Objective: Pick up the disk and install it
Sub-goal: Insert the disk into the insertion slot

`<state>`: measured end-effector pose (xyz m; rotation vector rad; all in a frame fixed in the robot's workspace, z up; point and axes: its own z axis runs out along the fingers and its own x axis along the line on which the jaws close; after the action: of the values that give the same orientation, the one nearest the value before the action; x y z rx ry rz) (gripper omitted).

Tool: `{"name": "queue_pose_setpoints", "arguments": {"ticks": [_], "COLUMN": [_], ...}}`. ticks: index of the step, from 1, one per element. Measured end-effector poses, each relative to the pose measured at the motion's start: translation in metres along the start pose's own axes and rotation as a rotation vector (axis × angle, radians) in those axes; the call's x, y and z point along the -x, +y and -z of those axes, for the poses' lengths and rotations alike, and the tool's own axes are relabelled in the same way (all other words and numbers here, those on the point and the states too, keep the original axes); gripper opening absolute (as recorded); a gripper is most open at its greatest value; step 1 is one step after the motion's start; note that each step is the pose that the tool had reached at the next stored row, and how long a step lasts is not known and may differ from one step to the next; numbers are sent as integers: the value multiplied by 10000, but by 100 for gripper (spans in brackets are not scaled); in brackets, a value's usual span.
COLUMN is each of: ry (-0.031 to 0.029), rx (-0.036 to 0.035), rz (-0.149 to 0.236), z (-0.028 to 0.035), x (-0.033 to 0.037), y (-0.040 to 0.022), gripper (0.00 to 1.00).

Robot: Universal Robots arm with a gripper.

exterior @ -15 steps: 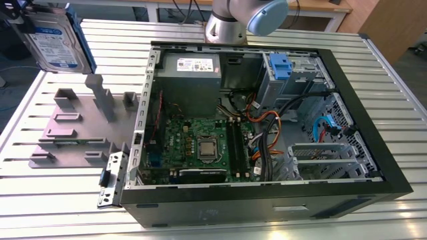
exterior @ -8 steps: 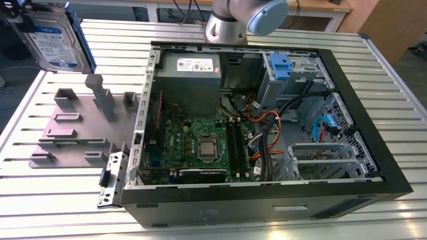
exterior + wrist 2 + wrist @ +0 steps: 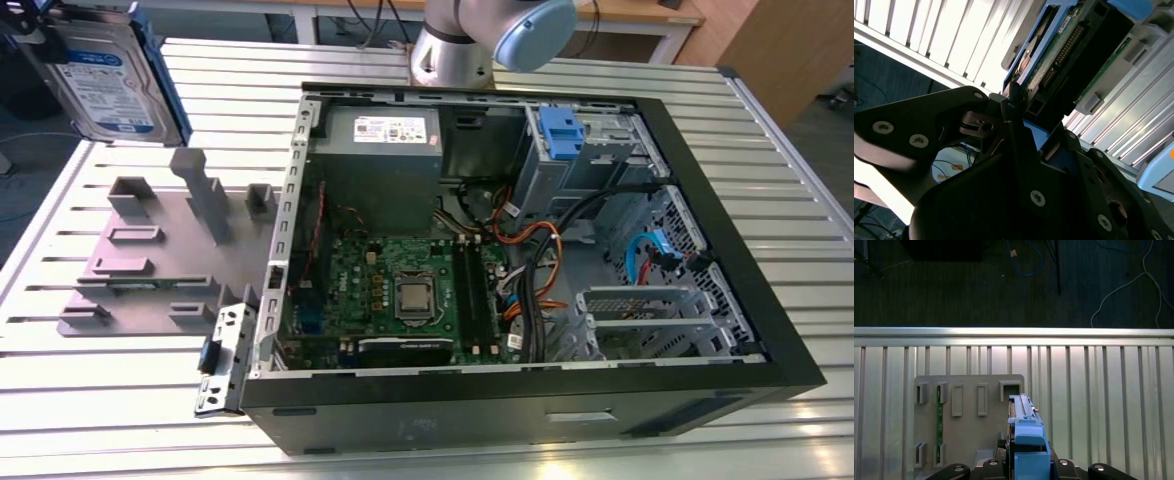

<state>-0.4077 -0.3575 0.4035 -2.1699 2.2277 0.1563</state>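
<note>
Second wrist view: disk (image 3: 1054, 57) clamped between jaws.

I can read no print: the white-and-blue label (image 3: 118, 95) on the disk (image 3: 102, 50) and the white sticker (image 3: 387, 128) on the power supply (image 3: 380, 175) are illegible.

Open computer case (image 3: 534, 415) beside grey stand (image 3: 154, 285)

The disk (image 3: 104, 75) has a glossy label on dull silver metal, with smooth blue plastic rails. The stand (image 3: 147, 250) is matt grey plastic. The table (image 3: 120, 420) is ribbed, shiny bare metal. The computer case (image 3: 534, 410) is matt black outside, plain grey sheet metal within.
</note>
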Motion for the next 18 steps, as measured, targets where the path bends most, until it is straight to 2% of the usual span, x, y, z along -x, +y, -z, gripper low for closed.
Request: {"name": "queue_pose_setpoints", "arguments": {"ticks": [18], "ry": [0], "rx": [0], "rz": [1], "z": [48], "x": [4], "y": [2], "gripper": [37]}}
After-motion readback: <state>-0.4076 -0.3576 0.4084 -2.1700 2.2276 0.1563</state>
